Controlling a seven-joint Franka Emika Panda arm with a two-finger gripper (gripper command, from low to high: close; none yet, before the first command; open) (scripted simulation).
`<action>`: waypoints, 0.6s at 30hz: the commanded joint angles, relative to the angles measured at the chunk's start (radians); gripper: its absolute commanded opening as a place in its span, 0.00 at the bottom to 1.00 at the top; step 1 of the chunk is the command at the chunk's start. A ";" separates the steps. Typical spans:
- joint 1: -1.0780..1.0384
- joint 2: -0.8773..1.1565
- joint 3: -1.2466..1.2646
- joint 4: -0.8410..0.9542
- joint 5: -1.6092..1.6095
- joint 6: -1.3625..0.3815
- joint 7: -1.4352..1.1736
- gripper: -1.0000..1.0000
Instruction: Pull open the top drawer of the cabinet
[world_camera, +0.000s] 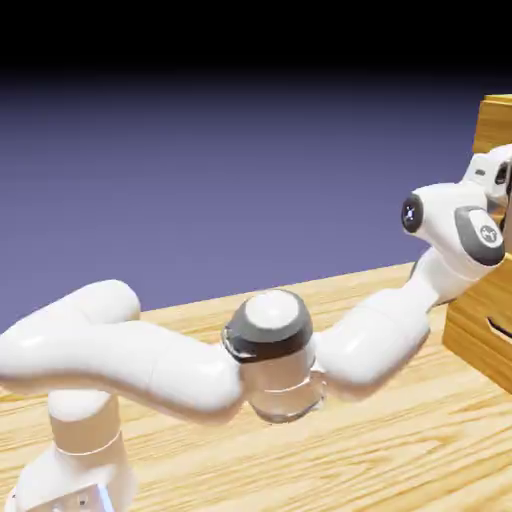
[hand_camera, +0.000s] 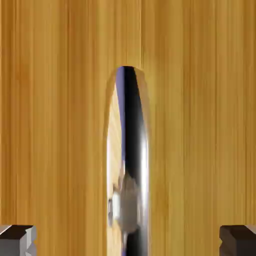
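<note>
The two small grey finger tips (hand_camera: 235, 241) are wide apart, with nothing pinched between them. In the hand view, a long, thin, shiny silver metal handle (hand_camera: 128, 160) is in the middle, between the two finger tips and touching neither that I can see. It is on a flat, honey-coloured wood drawer front (hand_camera: 55, 115). The handle's long way runs up and down in the hand view, and its round end points to the top. The wood stripes run the same way.

In the exterior view, the white robot hand (world_camera: 490, 180) is at the far right, up against the tall, boxy, honey-coloured wood cabinet (world_camera: 480, 325). The hand and the picture's edge hide most of the top drawer. Lower down, the cabinet has a dark, thin handle (world_camera: 500, 329). The bent white arm (world_camera: 375, 340) reaches over the light wood tabletop (world_camera: 300, 460) from the left. I see nothing between the finger tips and the silver handle.
</note>
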 joint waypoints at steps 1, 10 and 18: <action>0.022 0.003 0.001 0.036 0.008 0.013 -0.014 0.50; -0.052 -0.016 0.006 -0.091 -0.031 -0.036 0.029 0.00; -0.228 -0.052 0.006 -0.381 -0.077 -0.144 0.099 0.00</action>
